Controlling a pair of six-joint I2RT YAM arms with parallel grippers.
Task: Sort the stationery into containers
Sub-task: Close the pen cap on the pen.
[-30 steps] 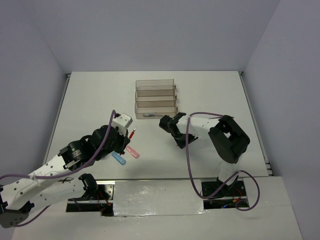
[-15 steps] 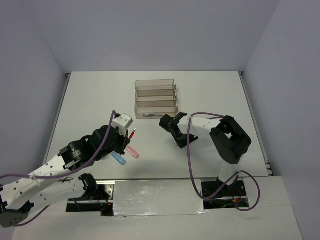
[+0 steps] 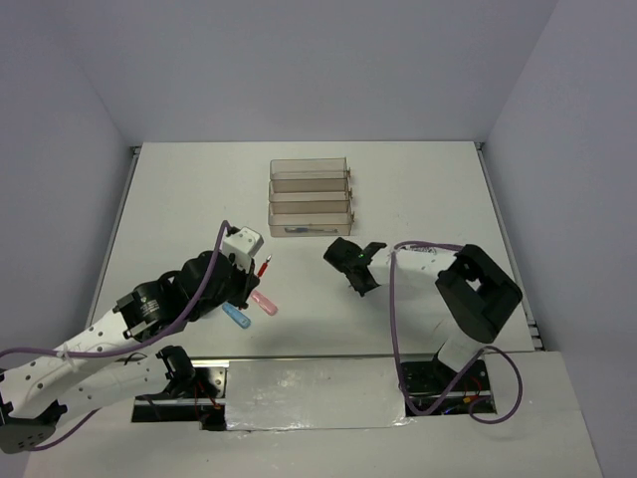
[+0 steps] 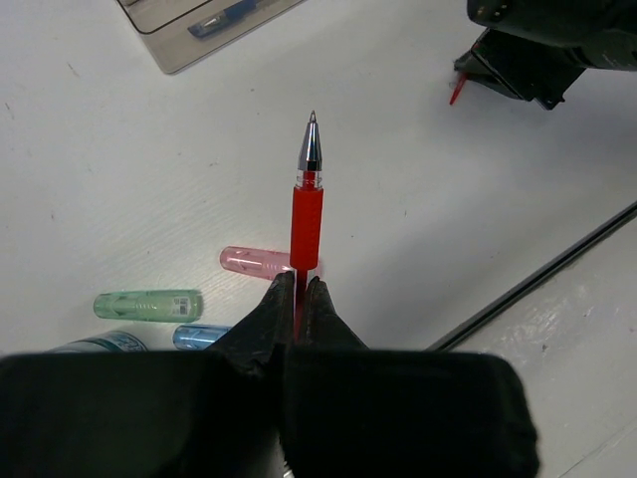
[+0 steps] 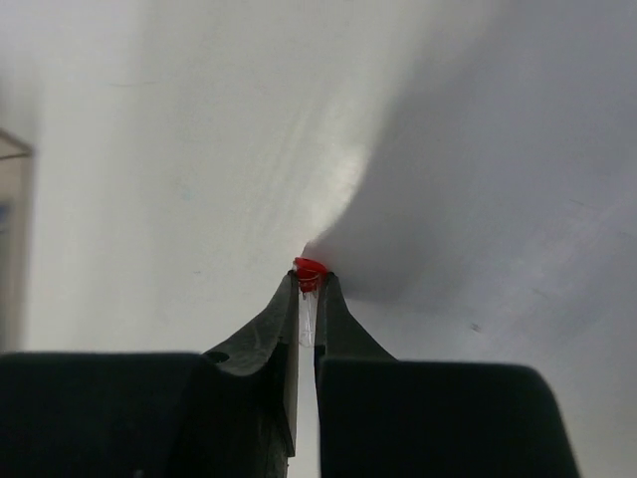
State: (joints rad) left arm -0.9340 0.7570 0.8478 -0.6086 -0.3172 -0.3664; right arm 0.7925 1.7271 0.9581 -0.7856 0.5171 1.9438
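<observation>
My left gripper (image 3: 255, 278) is shut on a thin red pen (image 3: 264, 267), which points forward with its bare metal tip out (image 4: 307, 214); the jaws pinch it around the middle. Pink (image 4: 254, 261), green (image 4: 149, 304) and blue (image 4: 199, 336) capsules lie on the table below it. My right gripper (image 3: 360, 287) is shut on a small clear cap with a red end (image 5: 311, 271), held low over the table (image 5: 310, 284). The clear tray block (image 3: 311, 199) stands at the back centre; a blue pen (image 4: 229, 17) lies in its nearest tray.
A blue patterned roll (image 4: 95, 344) shows partly beside the capsules. The pink (image 3: 264, 304) and blue (image 3: 236, 317) capsules lie near the table's front edge. The right arm's purple cable (image 3: 390, 309) hangs in a loop over the table.
The right arm's elbow has swung to the right and its gripper has shifted slightly right with the cap. The left arm and red pen have not moved.
</observation>
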